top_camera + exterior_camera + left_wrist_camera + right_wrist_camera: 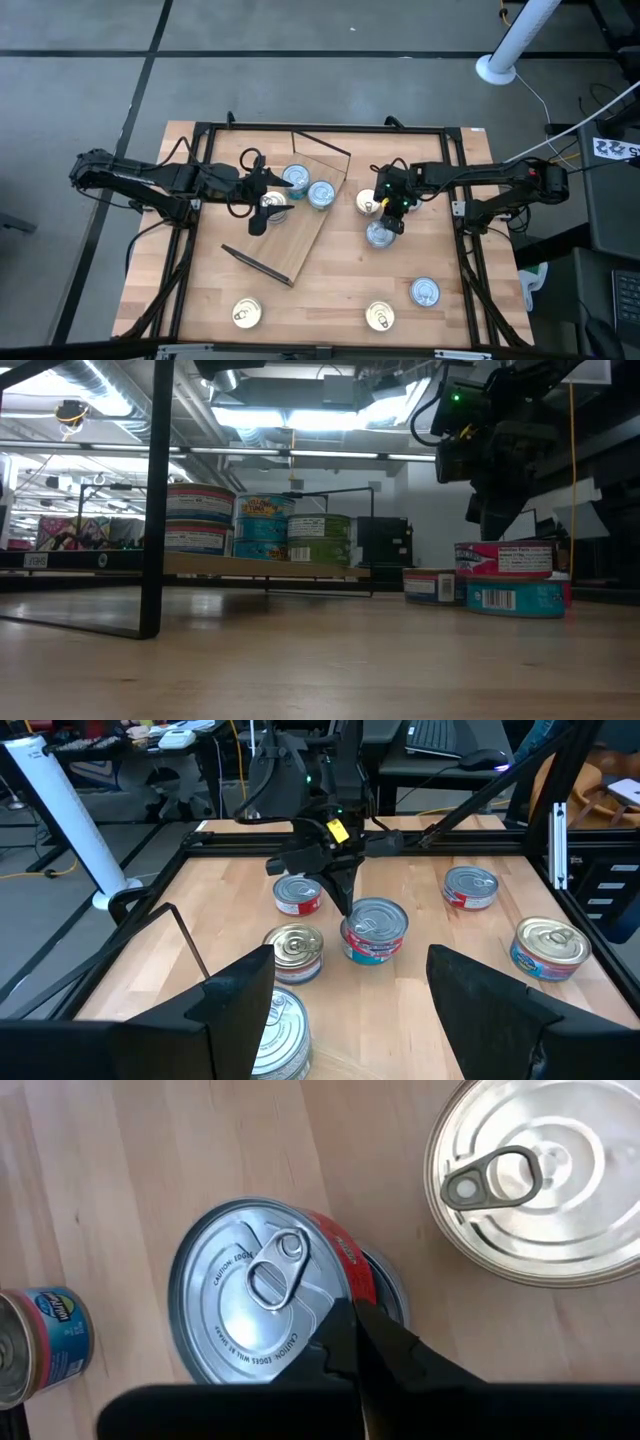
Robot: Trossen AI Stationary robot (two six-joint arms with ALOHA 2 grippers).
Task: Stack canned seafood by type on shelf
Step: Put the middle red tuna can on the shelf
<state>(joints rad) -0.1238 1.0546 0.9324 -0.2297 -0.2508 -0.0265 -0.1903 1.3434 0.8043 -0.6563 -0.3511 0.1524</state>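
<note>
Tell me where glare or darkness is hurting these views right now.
Low view: ceiling lights blow out bright, so the right gripper reads as a silhouette. Right wrist view: the red-labelled tin's lid shines but its embossed lettering stays readable. High view: even light, soft shadows under both arms.

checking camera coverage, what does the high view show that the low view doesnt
Only the high view shows both arms whole, the open left gripper over the shelf, and three lone cans along the near table edge, such as the gold-lidded can. Only the low view shows can labels side-on, like the red-labelled can stacked on a blue one, plus the room behind. Both show the shelf's cans and the shut right gripper.
</note>
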